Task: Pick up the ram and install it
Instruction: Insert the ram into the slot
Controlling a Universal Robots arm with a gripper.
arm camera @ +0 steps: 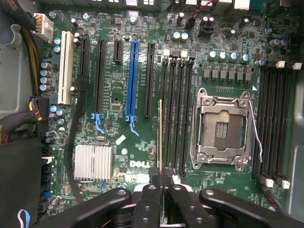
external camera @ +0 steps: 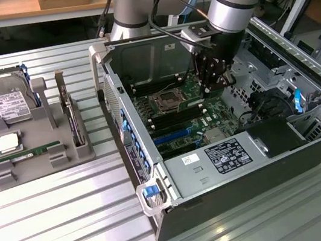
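Green ram (arm camera: 160, 137): edge-on, clamped in gripper (arm camera: 160, 175), over motherboard (arm camera: 112, 97).
Risk: looks offset from nearest black slot (arm camera: 165, 114); pressing down could jam or crack it.

Ram (arm camera: 160, 137) above motherboard (arm camera: 113, 118), inside case (external camera: 252, 194)

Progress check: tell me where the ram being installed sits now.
Wrist view: the ram, edge-on in the jaws, is over the motherboard, at the memory slots beside the empty CPU socket.
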